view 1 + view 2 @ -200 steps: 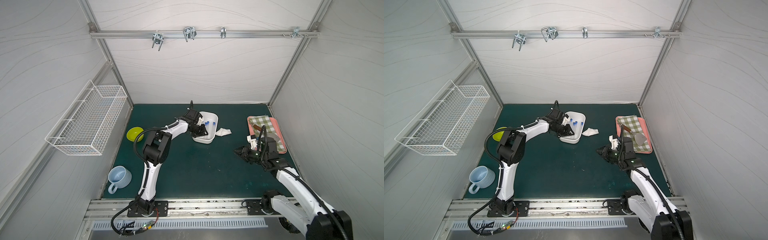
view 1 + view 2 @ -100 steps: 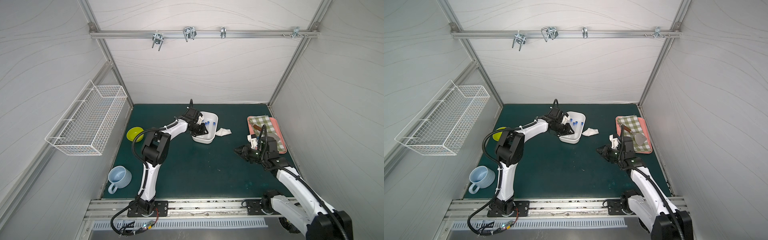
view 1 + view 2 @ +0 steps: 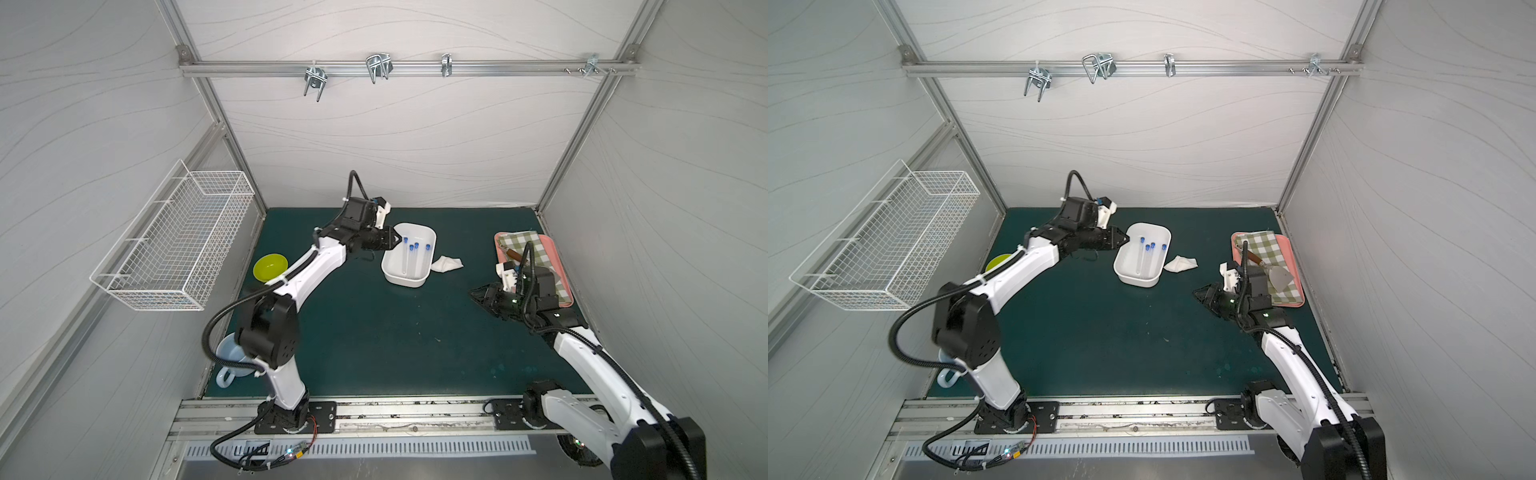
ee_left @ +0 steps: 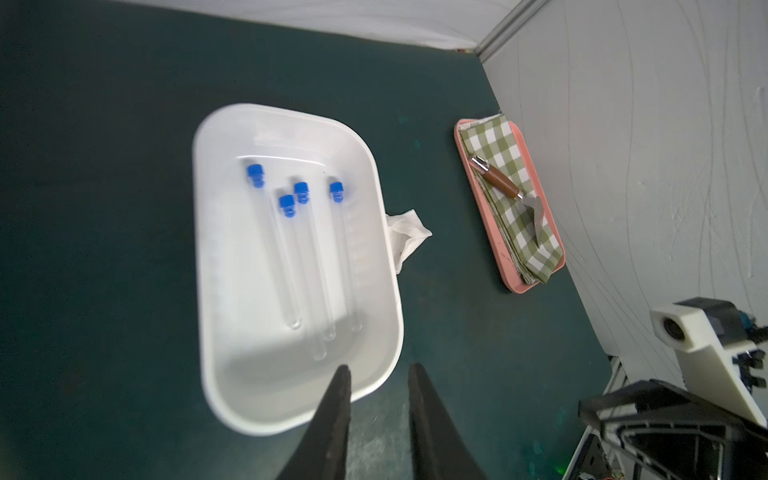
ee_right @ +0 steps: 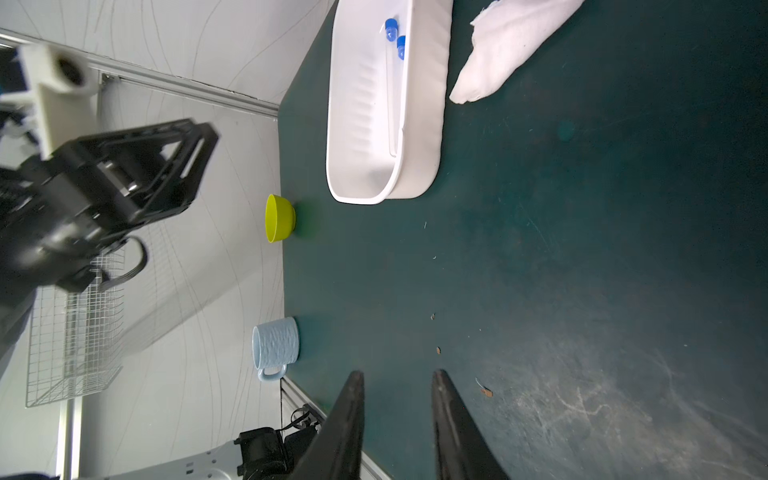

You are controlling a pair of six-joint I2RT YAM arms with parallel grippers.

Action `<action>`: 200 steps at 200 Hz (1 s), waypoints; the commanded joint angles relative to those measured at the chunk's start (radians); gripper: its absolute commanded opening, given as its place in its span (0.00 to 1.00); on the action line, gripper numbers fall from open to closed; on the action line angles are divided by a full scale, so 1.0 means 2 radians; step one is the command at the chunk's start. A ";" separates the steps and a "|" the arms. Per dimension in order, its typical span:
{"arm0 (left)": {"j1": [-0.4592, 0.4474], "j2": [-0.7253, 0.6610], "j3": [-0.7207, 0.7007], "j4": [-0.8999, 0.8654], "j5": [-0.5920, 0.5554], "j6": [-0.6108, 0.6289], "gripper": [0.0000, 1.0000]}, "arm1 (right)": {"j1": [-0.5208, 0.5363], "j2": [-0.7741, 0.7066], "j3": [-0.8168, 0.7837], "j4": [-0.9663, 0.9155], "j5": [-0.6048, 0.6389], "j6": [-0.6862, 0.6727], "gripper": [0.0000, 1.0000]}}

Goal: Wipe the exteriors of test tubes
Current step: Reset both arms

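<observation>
Left wrist view: my left gripper [image 4: 379,370] has its jaws parted with nothing between them. Its tips are at the rim of the white tub [image 4: 216,291]; I cannot tell whether they touch it. Four test tubes [image 4: 291,266] lie flat on the tub floor, close together and roughly parallel, with their blue caps all at one end.

In both top views the caps point to 12 o'clock and the rounded ends to 6 o'clock. My left gripper is at the tub's 10 o'clock corner. A crumpled white cloth [image 3: 446,263] lies on the green mat [image 5: 540,249] just beside the tub, at its 3 o'clock.

Right wrist view: my right gripper [image 5: 397,374] is likewise parted and empty, above bare mat. In both top views it is at the tub's 4 o'clock, well apart from it and near the pink tray [image 4: 492,237].

A yellow bowl [image 3: 270,266] and a blue mug [image 5: 275,344] stand along the mat's 9 o'clock edge.
</observation>
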 commanded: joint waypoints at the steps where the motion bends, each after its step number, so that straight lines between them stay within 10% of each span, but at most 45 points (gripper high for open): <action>1: 0.021 -0.072 -0.076 0.050 -0.065 0.016 0.29 | -0.004 0.019 0.026 -0.028 0.023 -0.035 0.30; 41: 0.032 -0.200 -0.211 0.103 -0.202 0.046 0.48 | -0.004 0.044 0.059 -0.044 0.043 -0.066 0.46; 49: 0.035 -0.220 -0.238 0.114 -0.235 0.052 0.52 | -0.004 0.044 0.062 -0.048 0.055 -0.073 0.58; 58: 0.036 -0.241 -0.266 0.129 -0.278 0.057 0.57 | -0.004 0.042 0.065 -0.051 0.075 -0.081 0.98; 89: 0.046 -0.285 -0.385 0.207 -0.458 0.087 0.85 | -0.003 0.021 0.045 0.001 0.191 -0.147 0.99; 118: 0.078 -0.275 -0.484 0.293 -0.491 0.119 0.91 | -0.003 0.031 -0.022 0.150 0.291 -0.264 0.99; 139: 0.117 -0.239 -0.515 0.340 -0.477 0.059 1.00 | -0.003 0.083 -0.075 0.270 0.330 -0.345 0.99; 200: 0.154 -0.118 -0.472 0.487 -0.370 0.130 1.00 | -0.023 0.306 -0.075 0.527 0.358 -0.403 0.99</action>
